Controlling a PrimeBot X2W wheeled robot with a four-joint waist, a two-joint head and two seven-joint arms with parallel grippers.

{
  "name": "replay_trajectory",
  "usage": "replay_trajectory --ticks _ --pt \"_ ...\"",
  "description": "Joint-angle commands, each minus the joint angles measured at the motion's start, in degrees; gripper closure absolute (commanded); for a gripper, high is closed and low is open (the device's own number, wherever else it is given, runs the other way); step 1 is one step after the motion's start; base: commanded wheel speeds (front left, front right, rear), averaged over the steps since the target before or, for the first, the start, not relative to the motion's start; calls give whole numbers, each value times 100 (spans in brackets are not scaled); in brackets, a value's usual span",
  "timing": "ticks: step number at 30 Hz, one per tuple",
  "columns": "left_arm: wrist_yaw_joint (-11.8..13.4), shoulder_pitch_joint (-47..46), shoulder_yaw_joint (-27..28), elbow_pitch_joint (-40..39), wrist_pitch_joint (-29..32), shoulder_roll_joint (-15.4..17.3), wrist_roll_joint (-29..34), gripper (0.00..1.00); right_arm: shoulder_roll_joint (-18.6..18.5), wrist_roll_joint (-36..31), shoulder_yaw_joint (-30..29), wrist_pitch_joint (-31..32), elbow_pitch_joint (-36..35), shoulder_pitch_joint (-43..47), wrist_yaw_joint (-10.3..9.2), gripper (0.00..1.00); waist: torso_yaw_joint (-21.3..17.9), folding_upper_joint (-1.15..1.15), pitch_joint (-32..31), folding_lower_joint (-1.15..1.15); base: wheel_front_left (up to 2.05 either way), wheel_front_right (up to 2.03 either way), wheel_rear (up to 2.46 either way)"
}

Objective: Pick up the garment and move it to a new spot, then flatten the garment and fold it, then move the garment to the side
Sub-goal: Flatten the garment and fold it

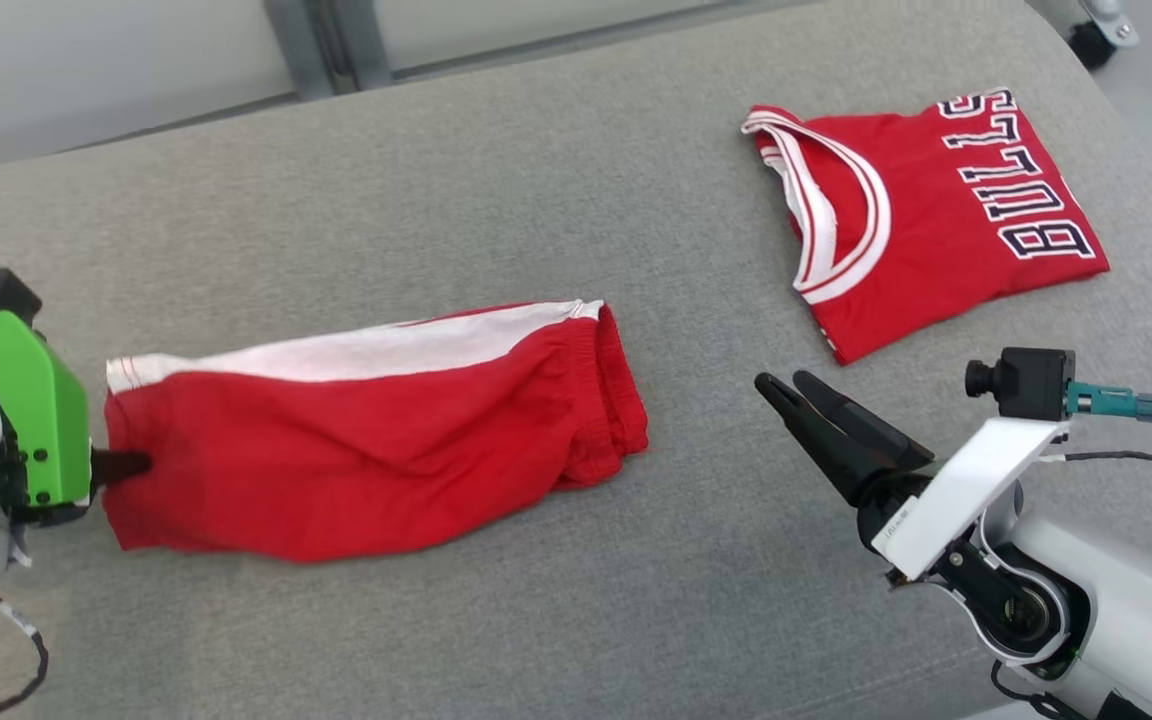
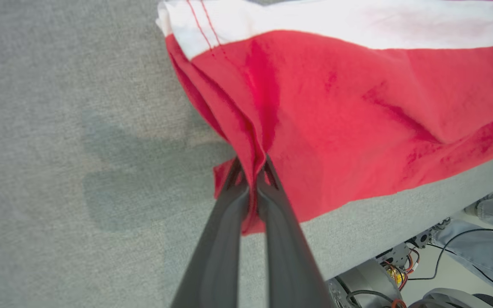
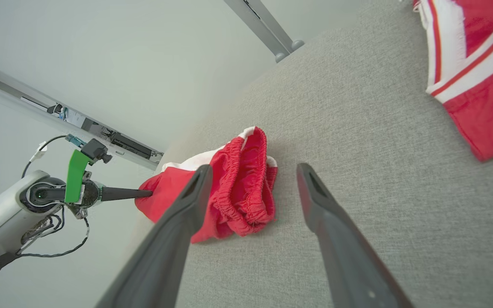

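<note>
- On the grey cushion (image 1: 536, 180), left of centre and toward the near edge: red shorts (image 1: 366, 440) with a white side band, laid lengthwise, waistband (image 1: 616, 400) to the right, leg hems to the left.
- At the left hem: left gripper (image 1: 131, 465), fingers pressed together on a gathered fold of red cloth.
- Just right of the waistband, apart from it: right gripper (image 1: 786, 385), fingers spread wide, holding nothing.
- Looks soft, thin and light, with no stiffness; likely to sag and trail from a single pinch.
- Probably calls for a second hold at the waistband end, so as to lift and spread evenly.
- Seems the firmest place to bite: the waistband, thick and ribbed. Elsewhere several layers stacked, so a risk of catching the top one alone.
- Does not look fragile or slippery; may cling a little to the woven cushion when dragged.
- Far right, well apart from the shorts: a folded red jersey (image 1: 936, 220) lettered "BULLS".
- Nothing here serving as a container; both garments straight on the cushion.
</note>
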Motion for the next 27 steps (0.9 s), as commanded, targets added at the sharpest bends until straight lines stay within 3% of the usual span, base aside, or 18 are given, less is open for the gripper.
replay_trajectory --ticks 1,4,5,6,7,13,15,18,22,27 --pt "45 167 41 -55 -34 29 -76 100 -50 37 -8 -31 -1 128 0 0 248 0 -245 0 0 0 0" --pt "140 332 87 -68 -195 87 -127 100 -58 42 -34 -41 -15 163 0 0 268 0 -235 0 0 0 0" --pt "152 378 82 -63 -244 71 -116 56 -56 37 -33 -33 -17 176 0 0 271 0 -230 0 0 0 0" --pt "163 451 51 -49 -264 53 -120 41 -50 38 -31 -35 -19 188 0 0 273 0 -225 0 0 0 0" --pt "181 487 44 -31 -293 46 -125 0 -47 39 -30 -36 -21 194 0 0 276 0 -223 0 0 0 0" --pt "90 608 90 67 -707 29 41 0 -62 -59 -73 -54 7 209 0 0 343 0 -286 0 0 0 0" --pt "0 568 104 11 -1054 108 284 0 -26 -134 -140 -63 -23 245 0 0 377 0 -332 0 0 0 0" --pt "-69 480 78 -244 -2115 215 1045 0 -38 -500 -305 -91 87 319 0 0 494 0 -429 0 0 0 0" --pt "197 684 218 -576 -3320 222 1600 0 207 -1254 -1190 -87 376 508 0 0 648 0 -522 0 0 0 0" --pt "720 1084 447 -1201 -4594 175 1945 0 748 -2690 -2695 -87 411 983 0 0 880 0 -653 0 0 0 0"
